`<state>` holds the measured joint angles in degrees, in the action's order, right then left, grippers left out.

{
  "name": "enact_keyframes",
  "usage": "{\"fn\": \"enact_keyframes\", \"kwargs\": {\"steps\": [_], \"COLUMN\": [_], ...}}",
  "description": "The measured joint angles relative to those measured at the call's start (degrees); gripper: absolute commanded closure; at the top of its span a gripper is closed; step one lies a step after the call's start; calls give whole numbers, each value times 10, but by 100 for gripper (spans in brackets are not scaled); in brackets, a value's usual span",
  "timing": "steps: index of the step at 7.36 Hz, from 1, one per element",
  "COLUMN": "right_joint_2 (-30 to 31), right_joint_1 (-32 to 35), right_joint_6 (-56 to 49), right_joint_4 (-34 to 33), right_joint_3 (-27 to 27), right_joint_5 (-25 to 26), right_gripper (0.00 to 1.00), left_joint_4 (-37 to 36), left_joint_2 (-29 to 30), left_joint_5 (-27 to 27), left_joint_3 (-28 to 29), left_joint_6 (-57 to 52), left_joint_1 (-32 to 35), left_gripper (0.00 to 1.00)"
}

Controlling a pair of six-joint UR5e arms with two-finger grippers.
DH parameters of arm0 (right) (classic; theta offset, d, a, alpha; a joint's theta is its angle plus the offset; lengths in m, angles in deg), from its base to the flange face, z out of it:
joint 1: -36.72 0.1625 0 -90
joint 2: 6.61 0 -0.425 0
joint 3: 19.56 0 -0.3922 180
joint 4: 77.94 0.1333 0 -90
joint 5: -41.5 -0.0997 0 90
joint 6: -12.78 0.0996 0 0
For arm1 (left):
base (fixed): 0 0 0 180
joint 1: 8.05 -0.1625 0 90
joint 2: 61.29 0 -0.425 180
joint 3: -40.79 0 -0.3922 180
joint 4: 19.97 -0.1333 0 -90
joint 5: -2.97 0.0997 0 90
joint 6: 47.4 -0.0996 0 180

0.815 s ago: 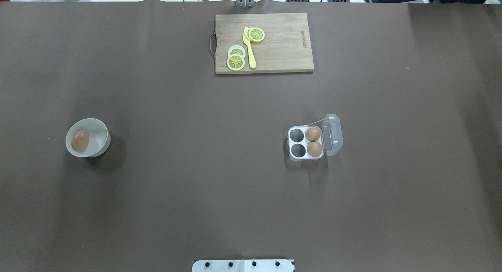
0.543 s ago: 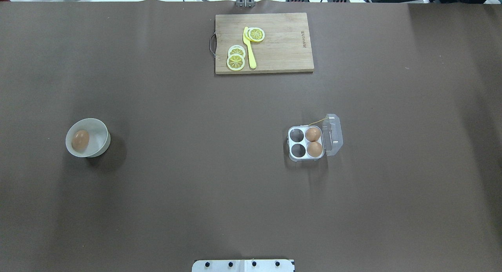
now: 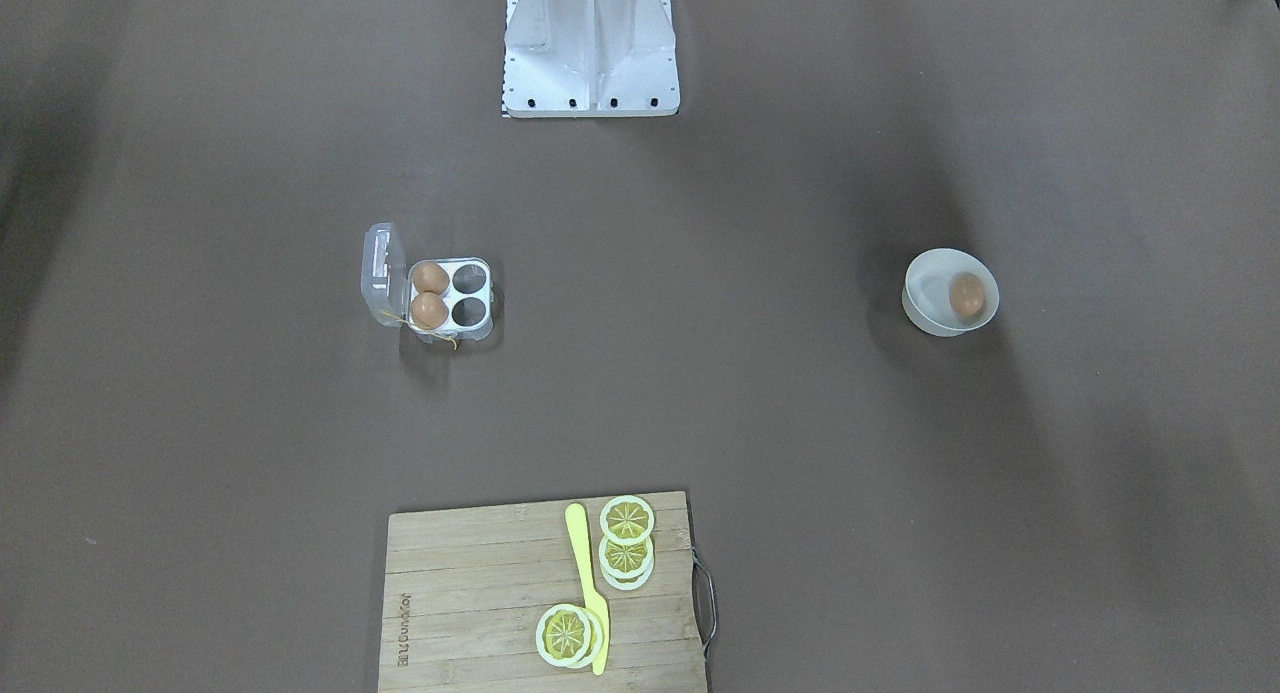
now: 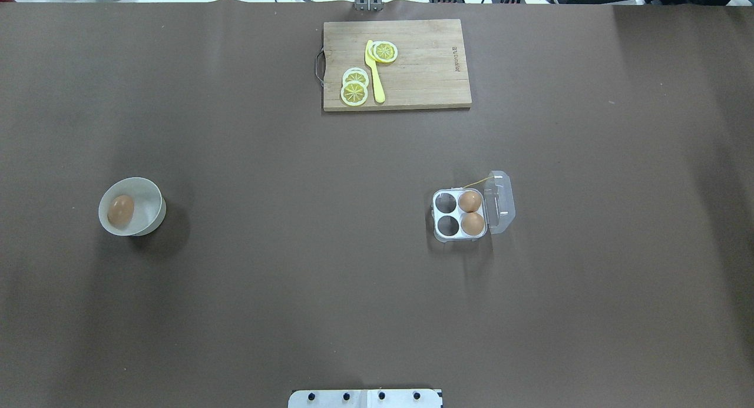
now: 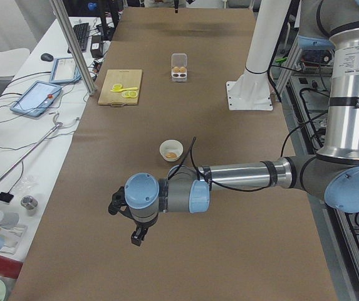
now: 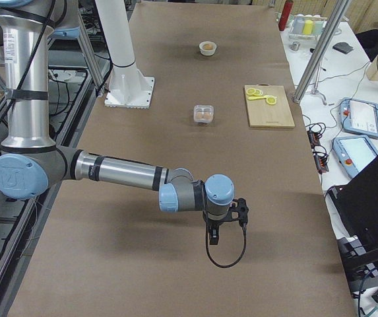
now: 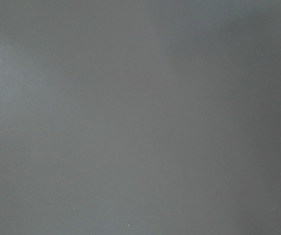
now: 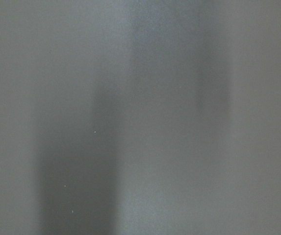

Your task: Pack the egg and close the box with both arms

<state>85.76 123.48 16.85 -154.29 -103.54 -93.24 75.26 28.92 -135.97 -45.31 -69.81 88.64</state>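
One light-brown egg (image 4: 121,211) lies in a round white bowl (image 4: 150,205) at the table's left; it also shows in the front view (image 3: 966,295). The clear box (image 4: 446,213) stands right of centre with its lid (image 4: 499,202) open to the right. Two eggs (image 4: 470,201) fill its right cells and the left cells are empty. My left gripper (image 5: 138,235) shows only in the exterior left view, nearer the camera than the bowl. My right gripper (image 6: 215,236) shows in the exterior right view, and its tip at the top edge of the exterior left view. I cannot tell whether either is open or shut.
A wooden cutting board (image 4: 424,66) with lemon slices (image 4: 354,92) and a yellow knife (image 4: 374,72) lies at the table's far edge. The white robot base (image 4: 365,398) stands at the near edge. Both wrist views show only brown table cover.
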Motion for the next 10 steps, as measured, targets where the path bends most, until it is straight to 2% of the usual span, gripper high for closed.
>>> {"fn": "enact_keyframes", "kwargs": {"steps": [3, 5, 8, 10], "right_joint_2": [1, 1, 1, 1], "right_joint_1": [0, 0, -2, -2], "right_joint_6": [0, 0, -1, -1], "right_joint_4": [0, 0, 0, 0], "right_joint_3": [1, 1, 2, 2], "right_joint_5": [-1, -1, 0, 1], "right_gripper": [0, 0, 0, 0], "left_joint_4": [1, 35, 127, 144], "left_joint_2": [1, 2, 12, 36], "left_joint_5": [-14, -13, -7, -5], "left_joint_3": [-64, -95, -101, -103], "left_joint_6": [120, 230, 415, 498], "left_joint_1": [-55, -104, -183, -219], "left_gripper": [2, 2, 2, 2]}}
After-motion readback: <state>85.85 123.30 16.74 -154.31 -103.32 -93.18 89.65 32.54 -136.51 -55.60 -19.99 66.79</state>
